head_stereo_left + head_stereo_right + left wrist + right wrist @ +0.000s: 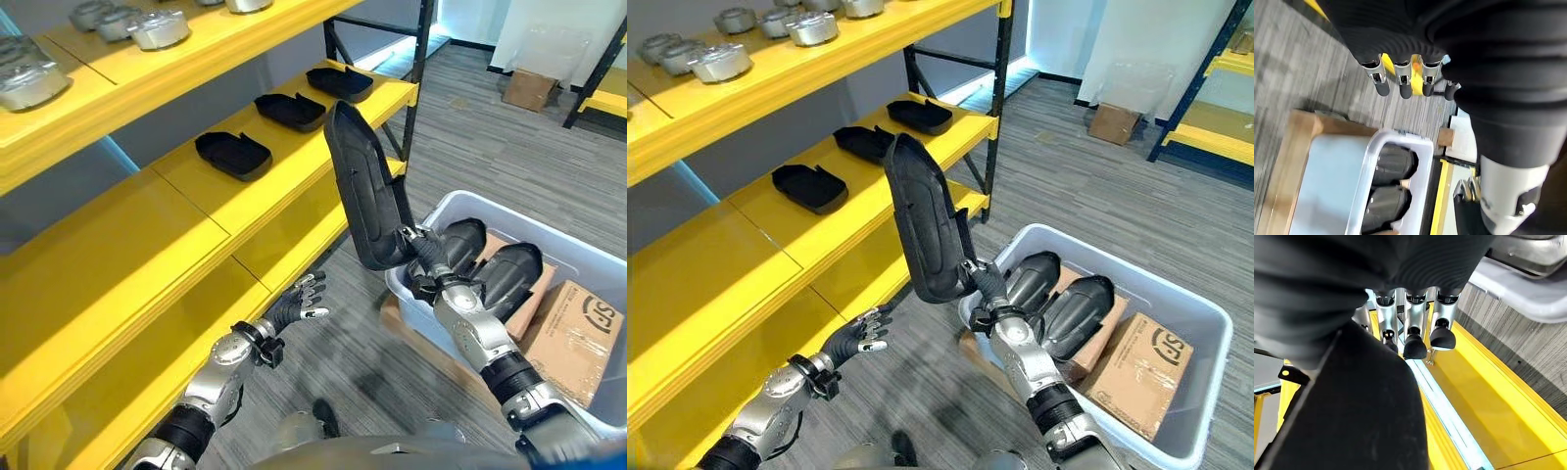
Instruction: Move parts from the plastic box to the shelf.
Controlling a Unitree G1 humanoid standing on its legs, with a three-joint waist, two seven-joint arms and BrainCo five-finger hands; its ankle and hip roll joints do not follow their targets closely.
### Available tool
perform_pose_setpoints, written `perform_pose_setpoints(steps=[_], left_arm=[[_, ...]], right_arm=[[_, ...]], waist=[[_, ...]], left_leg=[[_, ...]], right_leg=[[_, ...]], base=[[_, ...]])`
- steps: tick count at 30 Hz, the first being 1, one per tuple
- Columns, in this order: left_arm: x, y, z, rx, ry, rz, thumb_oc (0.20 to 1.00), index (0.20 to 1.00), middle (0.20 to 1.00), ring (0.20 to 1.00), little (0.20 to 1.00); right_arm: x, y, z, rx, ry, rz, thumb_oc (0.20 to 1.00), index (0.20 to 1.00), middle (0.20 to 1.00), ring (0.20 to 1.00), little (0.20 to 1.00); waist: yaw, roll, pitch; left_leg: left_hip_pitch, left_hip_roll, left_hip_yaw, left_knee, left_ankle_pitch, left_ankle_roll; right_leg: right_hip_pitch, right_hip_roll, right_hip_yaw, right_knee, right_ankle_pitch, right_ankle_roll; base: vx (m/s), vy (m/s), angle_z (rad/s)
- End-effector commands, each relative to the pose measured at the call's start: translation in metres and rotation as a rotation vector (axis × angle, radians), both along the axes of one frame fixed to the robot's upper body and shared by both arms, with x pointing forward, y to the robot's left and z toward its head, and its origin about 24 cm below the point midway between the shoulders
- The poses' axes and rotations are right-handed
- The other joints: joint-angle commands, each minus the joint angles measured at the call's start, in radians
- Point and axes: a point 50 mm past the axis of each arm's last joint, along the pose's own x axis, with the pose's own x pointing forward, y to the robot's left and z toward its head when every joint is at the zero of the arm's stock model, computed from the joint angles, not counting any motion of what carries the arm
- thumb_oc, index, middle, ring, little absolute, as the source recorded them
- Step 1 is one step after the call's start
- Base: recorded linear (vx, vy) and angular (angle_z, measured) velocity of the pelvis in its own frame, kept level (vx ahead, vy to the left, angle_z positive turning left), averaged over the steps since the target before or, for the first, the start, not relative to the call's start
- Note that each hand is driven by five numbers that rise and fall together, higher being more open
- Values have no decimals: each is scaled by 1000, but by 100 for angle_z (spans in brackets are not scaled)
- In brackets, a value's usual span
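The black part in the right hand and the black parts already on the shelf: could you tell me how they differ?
The held part stands nearly upright in the air over the floor, between the box and the shelf; the three shelf parts lie flat in a row. The right hand has its fingers curled round the held part's lower end; nothing touches the shelf parts. The held part is longer, and also nearer the camera. All are black, moulded, with a hollow side.
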Motion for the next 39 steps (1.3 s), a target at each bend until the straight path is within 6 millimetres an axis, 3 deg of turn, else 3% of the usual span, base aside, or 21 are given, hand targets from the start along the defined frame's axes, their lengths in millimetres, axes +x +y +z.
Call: perform_pose_setpoints(steps=[1,3,10,14,21,24,29,30,33,36,39], left_arm=[[3,3,13,-10,-65,21,1000,1000,1000,1000,1000],[0,7,14,-9,-64,40,1000,1000,1000,1000,1000],[-9,17,14,-4,-60,94,1000,1000,1000,1000,1000],[-13,21,15,5,-61,107,1000,1000,1000,1000,1000],[-15,25,13,22,-58,123,1000,1000,1000,1000,1000],[-18,28,10,40,-44,124,1000,1000,1000,1000,1000],[-21,29,7,31,-49,129,1000,1000,1000,1000,1000],[-17,28,8,41,-60,119,1000,1000,1000,1000,1000],[-12,25,11,41,-66,110,1000,1000,1000,1000,1000],[-8,24,10,47,-64,115,1000,1000,1000,1000,1000],[-10,19,5,50,-54,80,1000,1000,1000,1000,1000]], right_arm=[[15,13,37,85,-164,26,200,200,200,200,200],[12,18,36,83,-158,35,200,200,200,200,200],[9,26,36,81,-152,60,200,200,200,200,200],[13,30,39,91,-157,47,200,200,200,200,200],[17,31,44,90,-177,25,200,200,200,200,200],[23,31,50,79,-197,8,200,200,200,200,200],[27,27,55,72,-217,-31,200,200,200,200,200],[29,25,59,79,-224,-50,200,200,200,200,200],[31,21,64,80,-238,-72,200,200,200,200,200],[34,16,66,79,-248,-72,200,200,200,200,200],[40,-1,69,61,-257,-108,200,200,200,200,200]], waist=[[16,15,-15],[32,16,-10],[89,1,4],[137,-10,20],[181,-19,37],[209,-24,45],[236,-26,55],[211,-22,52],[169,-27,54],[145,-40,56],[111,-53,53]], left_leg=[[126,143,-67,-102,119,-104],[116,134,-79,-121,136,-85],[99,121,-117,-129,136,-73],[69,105,-134,-101,124,-58],[36,71,-123,-51,97,-33],[27,32,-133,-19,52,-14],[31,-31,-144,-9,6,37],[25,-46,-152,-30,24,51],[50,-72,-174,-64,11,53],[77,-94,-188,-92,0,48],[116,-122,-240,-113,-23,47]], right_leg=[[-61,88,8,27,26,-44],[-67,83,0,16,53,-42],[-60,53,-26,18,63,-8],[-55,28,-59,27,73,15],[-50,-8,-97,34,101,24],[-45,-36,-99,77,107,38],[-80,-87,-110,197,175,49],[-115,-32,-63,180,174,22],[-178,42,7,134,179,27],[-216,66,34,43,237,50],[-253,92,118,-66,309,79]], base=[[-11,292,35],[-14,348,31],[1,211,24],[-20,173,20],[-30,206,21],[-5,283,16],[15,232,3],[0,183,-3],[53,52,49],[127,-35,60],[228,-104,64]])
